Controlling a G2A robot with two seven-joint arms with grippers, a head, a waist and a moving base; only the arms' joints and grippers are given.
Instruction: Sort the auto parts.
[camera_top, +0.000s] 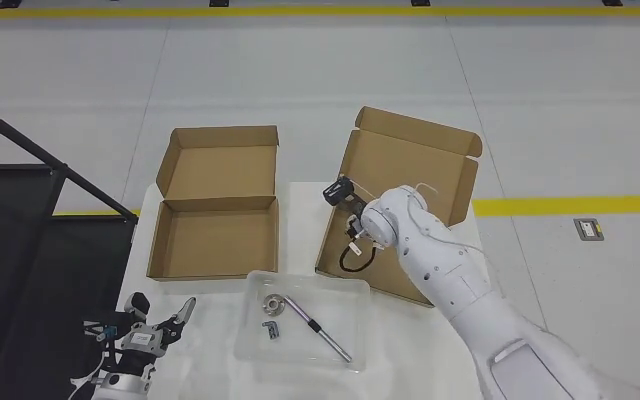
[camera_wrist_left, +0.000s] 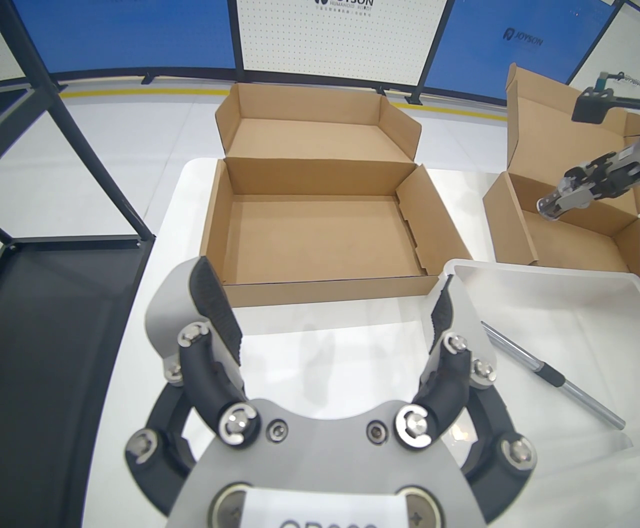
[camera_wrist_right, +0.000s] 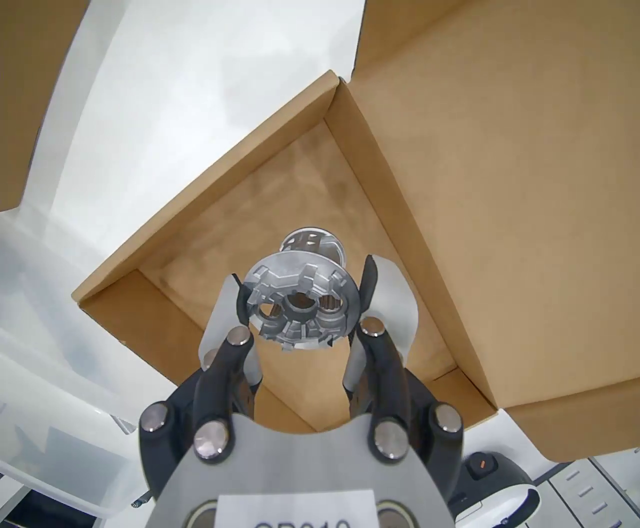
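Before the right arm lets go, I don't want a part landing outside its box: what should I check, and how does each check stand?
1. Grip: right gripper shut on the toothed metal hub, clamped on both sides of its rim: ok.
2. Position: hub hangs over the floor of the right box, inside its walls: ok.
3. Landing spot: the floor around is bare; the patch right under the hub is hidden: cannot tell.
4. Clearance: left gripper open over the table before the left box, apart from the right box: ok.
5. Sorting finished: rod, round part and small bracket lie in the clear tray: not ok.
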